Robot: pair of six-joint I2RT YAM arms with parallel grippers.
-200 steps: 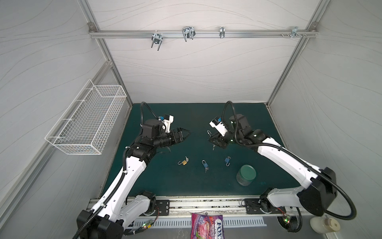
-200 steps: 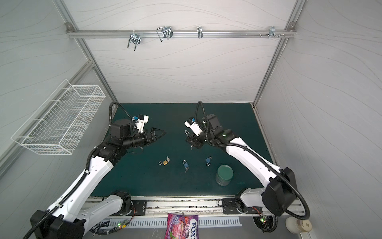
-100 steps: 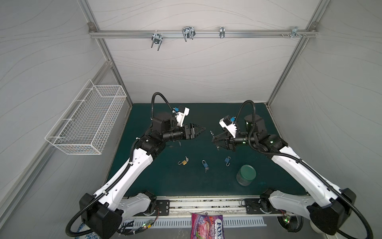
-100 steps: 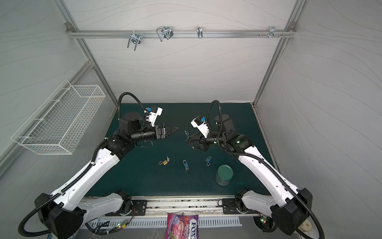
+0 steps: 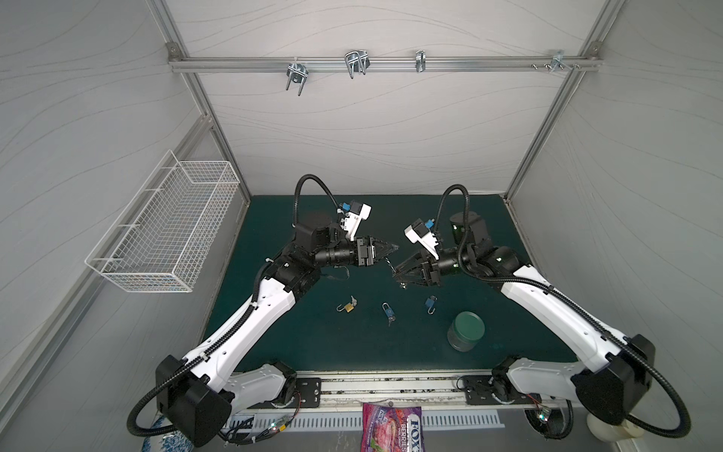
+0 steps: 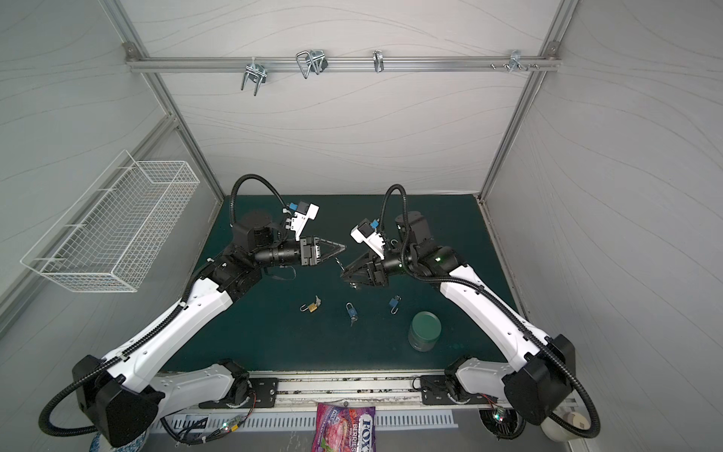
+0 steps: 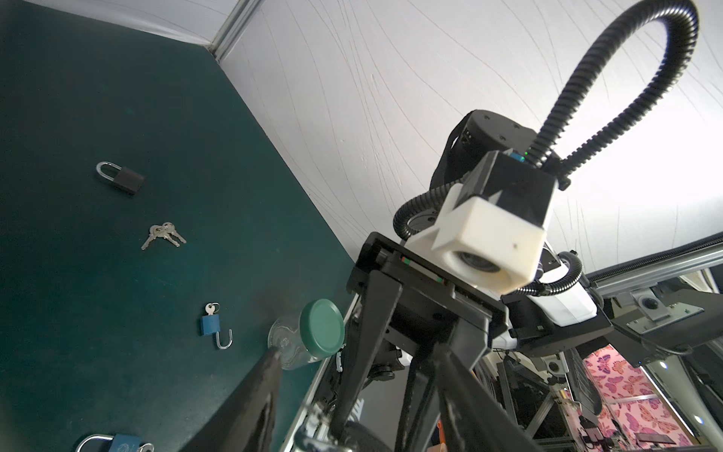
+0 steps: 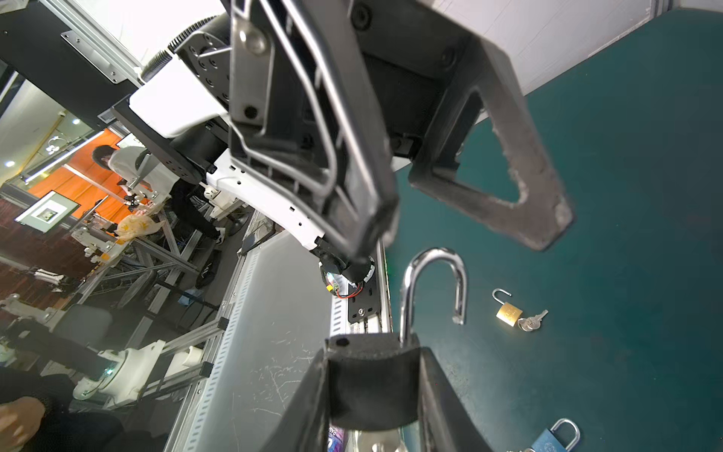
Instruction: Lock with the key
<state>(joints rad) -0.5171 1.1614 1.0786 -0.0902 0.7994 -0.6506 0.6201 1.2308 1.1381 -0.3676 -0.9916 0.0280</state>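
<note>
- Clamped in right gripper [image 5: 400, 271]: black padlock [image 8: 371, 385], raised above table [image 5: 313, 344] centre.
- Open shackle [image 8: 434, 266] pointing lengthwise toward left gripper [image 5: 392, 250], just beside its tips.
- Jaws there apart, fairly wide; nearest for pressing shackle shut.

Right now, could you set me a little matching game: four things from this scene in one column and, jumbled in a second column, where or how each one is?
Things:
1. right gripper
2. brass padlock
3. jar
4. wire basket

States:
A. hangs on the wall
B. lies on the mat, unlocked, key in it
C. shut on a black padlock
D. stands on the mat, green lid on

Pairs: 1-C, 2-B, 3-D, 4-A
</note>
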